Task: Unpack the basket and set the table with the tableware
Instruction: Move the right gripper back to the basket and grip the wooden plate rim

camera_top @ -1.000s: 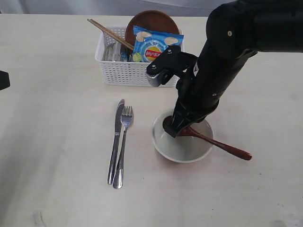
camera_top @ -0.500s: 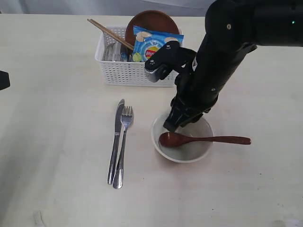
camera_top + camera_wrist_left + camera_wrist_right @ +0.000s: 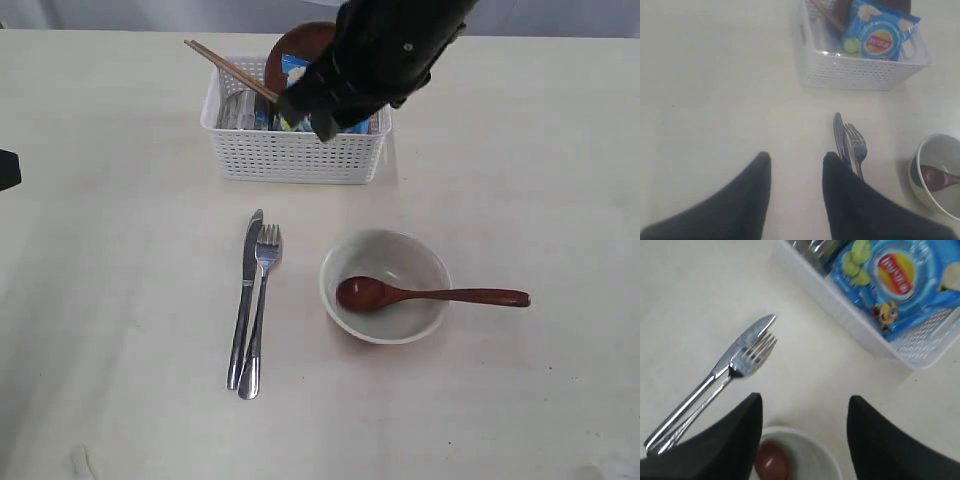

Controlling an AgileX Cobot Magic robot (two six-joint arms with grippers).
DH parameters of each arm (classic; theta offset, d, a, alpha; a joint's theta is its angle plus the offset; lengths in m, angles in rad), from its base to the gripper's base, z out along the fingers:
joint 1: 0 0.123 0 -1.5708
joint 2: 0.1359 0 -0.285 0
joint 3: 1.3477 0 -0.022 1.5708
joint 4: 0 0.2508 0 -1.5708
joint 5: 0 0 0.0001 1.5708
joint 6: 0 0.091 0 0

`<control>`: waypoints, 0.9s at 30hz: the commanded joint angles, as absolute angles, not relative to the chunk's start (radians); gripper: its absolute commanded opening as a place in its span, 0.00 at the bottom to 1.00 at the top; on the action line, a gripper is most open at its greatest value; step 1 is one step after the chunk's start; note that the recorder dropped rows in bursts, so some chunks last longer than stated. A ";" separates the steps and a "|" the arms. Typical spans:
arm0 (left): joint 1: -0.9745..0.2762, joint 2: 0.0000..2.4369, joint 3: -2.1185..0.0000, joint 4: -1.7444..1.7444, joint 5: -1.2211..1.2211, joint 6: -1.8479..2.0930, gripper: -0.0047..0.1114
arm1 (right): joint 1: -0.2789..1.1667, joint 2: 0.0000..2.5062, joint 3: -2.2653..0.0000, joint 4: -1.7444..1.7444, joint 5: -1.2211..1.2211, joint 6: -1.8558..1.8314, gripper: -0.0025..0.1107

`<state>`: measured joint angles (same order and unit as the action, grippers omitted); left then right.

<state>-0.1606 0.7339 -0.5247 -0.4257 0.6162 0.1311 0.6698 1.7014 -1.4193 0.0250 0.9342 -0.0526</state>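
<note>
Over the front wall of the basket (image 3: 295, 160) the right claw (image 3: 805, 402) hangs with its jaws spread wide and nothing between them. The left claw (image 3: 796, 160) hovers high over the table (image 3: 120, 300) well off to the side, also parted and empty.

On the near side of the right claw, well clear of it, part of the setting lies on the table. The knife (image 3: 245, 300) and fork (image 3: 262, 300) lie side by side, and the spoon (image 3: 440, 295) rests in the bowl (image 3: 400, 262) with its handle out over the rim.

What remains to unpack sits in the basket. Just beneath the right claw is the chip bag (image 3: 875, 37), soft and crinkly, no part of the setting and likely in the way. Beyond the claw the brown plate (image 3: 300, 40) leans on edge. It looks stiff and fairly weighty, and is best pinched by its exposed upper rim. To the claw's left the chopsticks (image 3: 230, 70) jut past the basket's corner. They look light and thin and would tend to roll or part, so both should be taken together where they clear the wall. Below them glints what may be the steel cup (image 3: 238, 110), probably slick and best gripped across its lip.
</note>
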 commanded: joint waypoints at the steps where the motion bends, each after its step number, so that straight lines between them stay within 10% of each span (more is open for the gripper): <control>1: -0.162 0.732 -0.520 -0.417 0.614 0.135 0.33 | 0.669 1.769 -1.529 -0.052 0.920 0.077 0.47; 16: -0.162 0.732 -0.520 -0.426 0.613 0.135 0.33 | 0.522 2.096 -1.977 -0.031 0.921 0.108 0.47; 27: -0.162 0.732 -0.520 -0.437 0.613 0.135 0.33 | 0.400 2.306 -2.199 0.205 0.914 -0.571 0.47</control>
